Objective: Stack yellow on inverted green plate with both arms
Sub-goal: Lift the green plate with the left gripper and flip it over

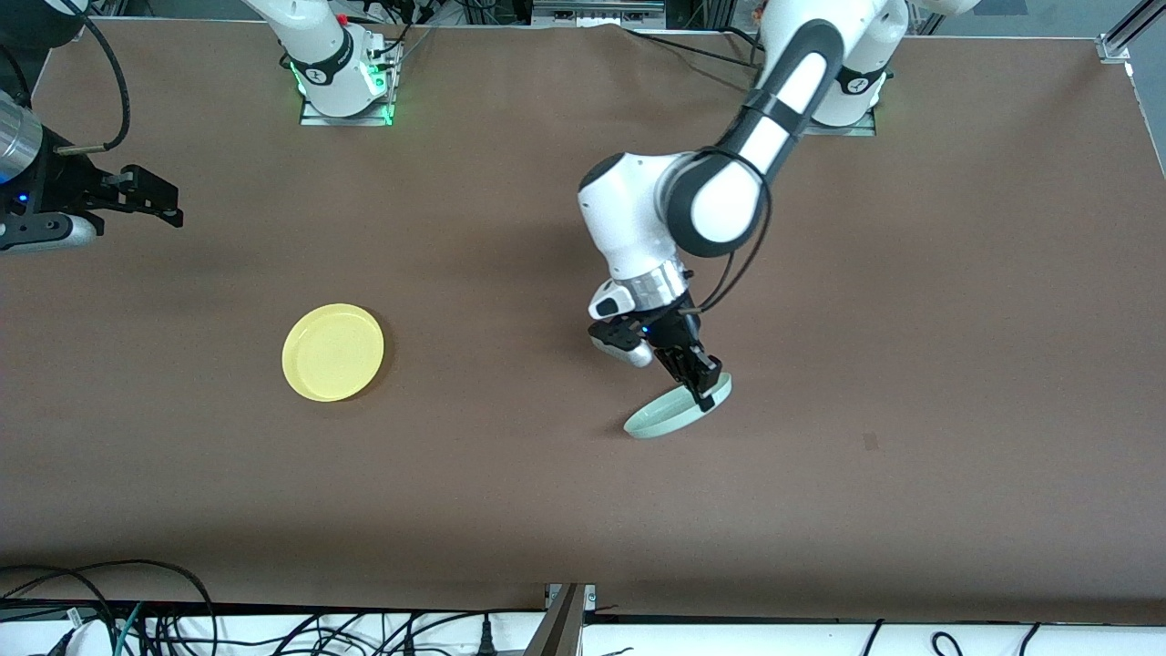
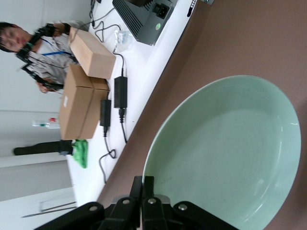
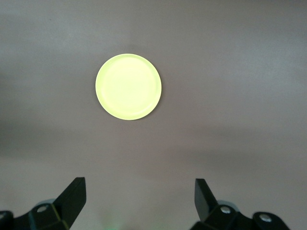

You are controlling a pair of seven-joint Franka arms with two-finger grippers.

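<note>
Left white jointed arm point(image 1: 729, 182) reaches from its base down over the tabletop's middle, wrist bent downward, black two-finger left gripper point(image 1: 703, 390) clamped tight on a pale green plate's rim point(image 1: 720, 394). Right black two-finger gripper point(image 1: 155, 202) hangs over the tabletop's right-arm edge, fingers point(image 3: 74, 196) spread wide, waiting.

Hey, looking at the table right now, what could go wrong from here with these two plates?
1. The left claw pinches only the rim of the green plate, which is tilted in the air above the table; it might slip out or drop mid-flip.
2. The right claw waits open, high over the yellow plate; a shallow plate lying flat may be hard to catch by its low rim.
</note>
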